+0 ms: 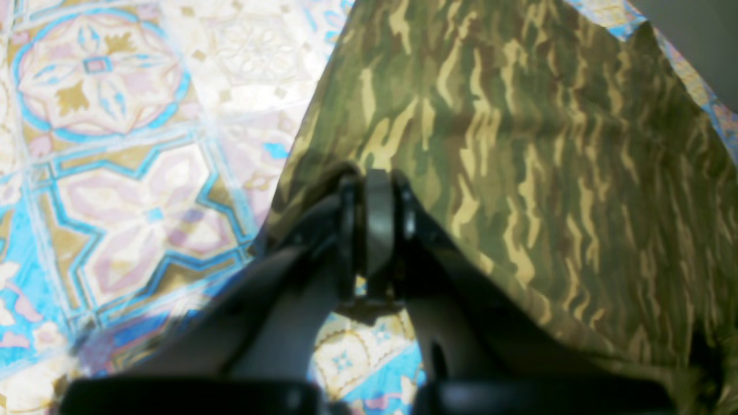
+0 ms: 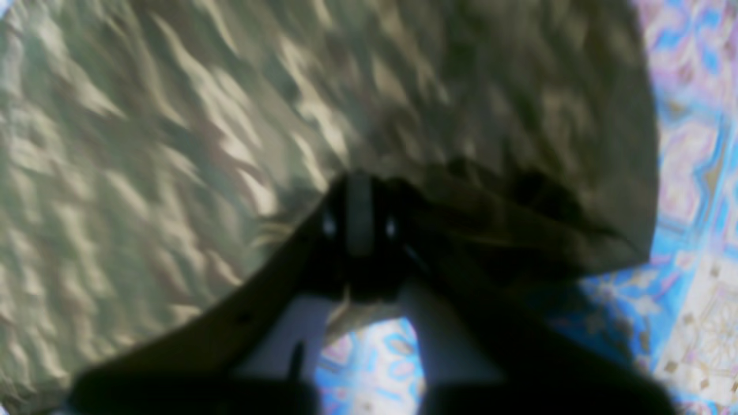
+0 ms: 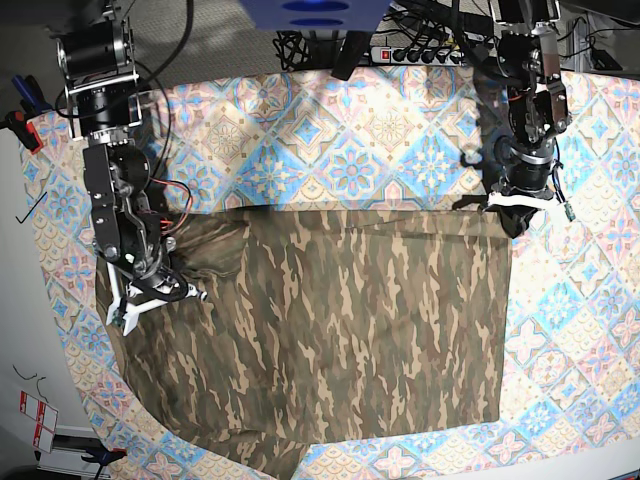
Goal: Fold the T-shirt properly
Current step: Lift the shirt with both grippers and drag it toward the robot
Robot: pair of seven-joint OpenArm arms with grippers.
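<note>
Here, my left gripper (image 1: 372,230) was clamped on the T-shirt's (image 3: 340,330) edge, the camouflage cloth spreading away from its fingertips across the tablecloth (image 3: 350,140). My right gripper (image 2: 358,222) was likewise pinched shut on the shirt's opposite edge, fabric bunched just beside its fingers.

No words or numbers can be read anywhere. The small white and red tags (image 3: 36,418) by the table's corner are too tiny.
</note>
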